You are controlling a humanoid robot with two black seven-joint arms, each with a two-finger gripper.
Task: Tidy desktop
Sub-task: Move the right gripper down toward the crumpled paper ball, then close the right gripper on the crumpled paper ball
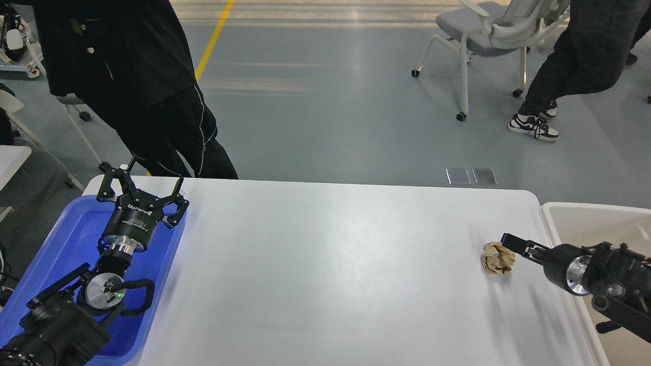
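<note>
paper ball [498, 257] on desktop [325, 264] far right; tray [71, 239] left edge; bin [595, 223] right.

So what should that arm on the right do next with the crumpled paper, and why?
Probably lower the right gripper to the crumpled brown paper ball. Its fingertips are still well above the ball, the ball is the only loose thing on the desktop, and the cream-white bin sits just to the right. The left gripper is open over the blue tray.
</note>
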